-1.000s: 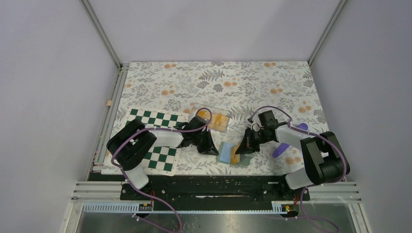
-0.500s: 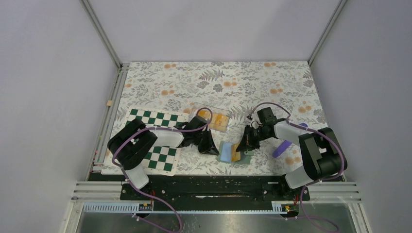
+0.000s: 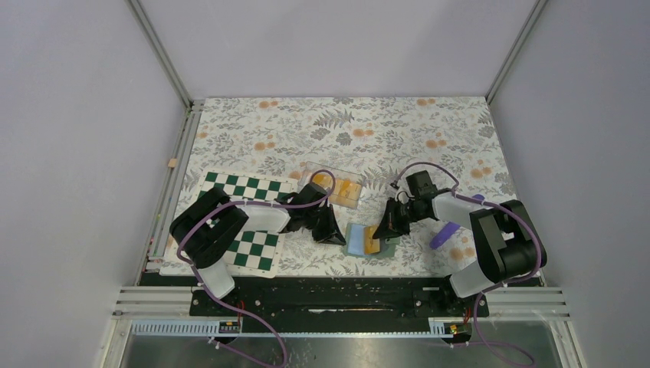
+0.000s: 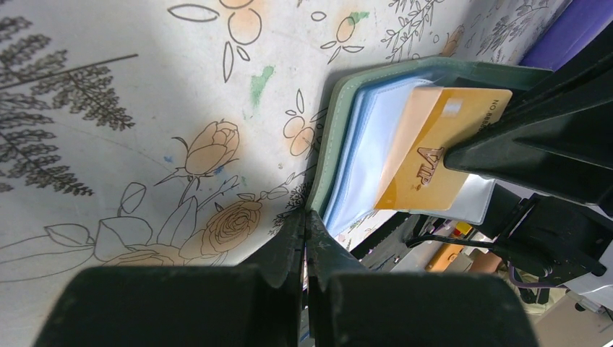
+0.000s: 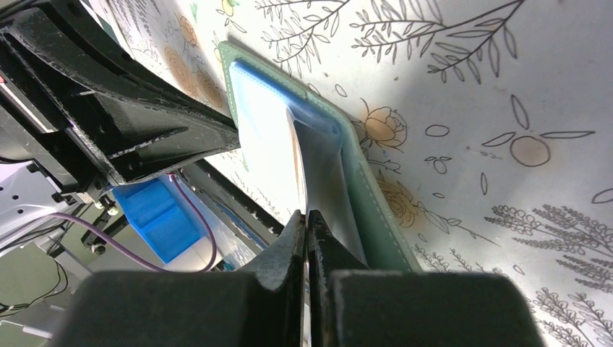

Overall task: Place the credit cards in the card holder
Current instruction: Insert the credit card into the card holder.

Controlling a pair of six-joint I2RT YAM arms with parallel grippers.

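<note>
The card holder is green with pale blue sleeves and lies open near the table's front edge. My left gripper is shut on its left edge; the left wrist view shows the tips pinching the green rim. My right gripper is shut on an orange-yellow credit card marked VIP, with its far end lying on a sleeve. In the right wrist view the card shows edge-on between my fingertips. More credit cards lie in a clear tray.
The clear tray sits just behind the card holder. A green-and-white chequered board lies under the left arm. A purple object lies by the right arm. Metal rails run along the table's front edge.
My right gripper has shifted slightly left and away with the card, and the card now lies a little further over the holder's sleeves. The left arm has not moved.
</note>
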